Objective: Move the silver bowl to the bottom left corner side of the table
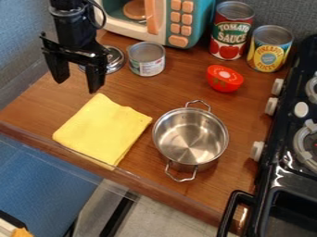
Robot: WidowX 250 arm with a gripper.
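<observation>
My gripper [77, 87] hangs above the table [136, 99], fingers spread, nothing between them. Just behind it, partly hidden, is a shiny round thing, prob. a lid, tho I can't be sure from here. Just in front of it, on the camera side, lies the yellow cloth [102, 129], approx. flat. Past the cloth, toward the stove [267, 157], stands the silver bowl [191, 136]: upright, nothing in it, really a small pot w/ two wire handles.

I'd judge it thin metal: light, stiff, no give, slick under my fingers, unlikely to break but apt to skid or turn if nudged. Best hold IMO is the rim [155, 132] on the side facing me, one finger inside, one out, straight down. The camera-side handle [180, 176] and the far handle [198, 103] are 2nd choice (a thin loop lets the whole pot tip). An off-centre hold will make it sag anyway, so lift level & clear the cloth en route to the corner.
</observation>
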